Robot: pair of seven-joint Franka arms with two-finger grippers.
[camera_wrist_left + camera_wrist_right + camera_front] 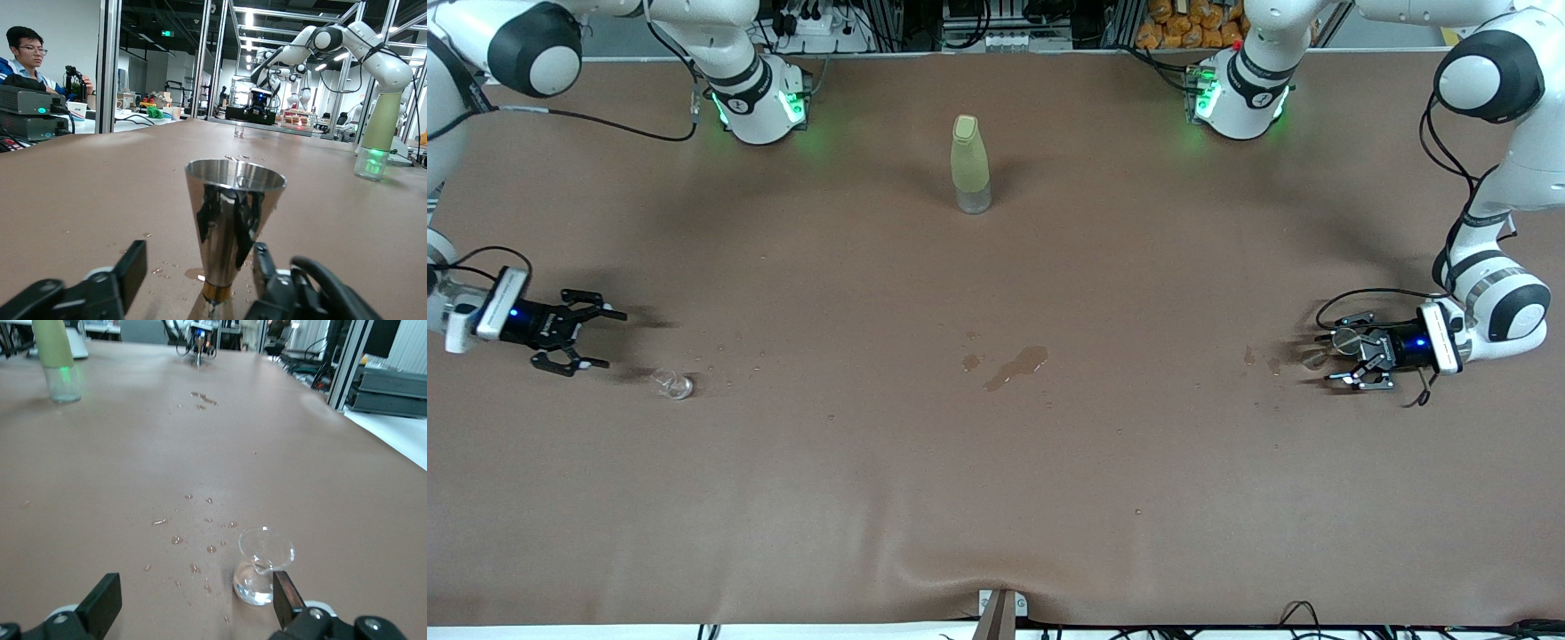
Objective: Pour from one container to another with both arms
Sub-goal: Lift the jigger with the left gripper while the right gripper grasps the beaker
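Both grippers sat low over the brown table [996, 498], each at a small vessel.

Nearest the front camera, a small clear glass [673, 384] stood upright among water drops at the right arm's end of the table; the right gripper [578, 338] lay just beside it with its fingers spread wide, holding nothing. At the left arm's end, a metal jigger [230, 220] stood upright between the fingers [127, 270] of the left gripper [1347, 351], which were partly drawn in around it; whether they touched it I cannot tell. A wet spill [1016, 366] marked the middle of the table. Farther from the camera, between the two arm bases, a pale yellow bottle [970, 164] stood upright.
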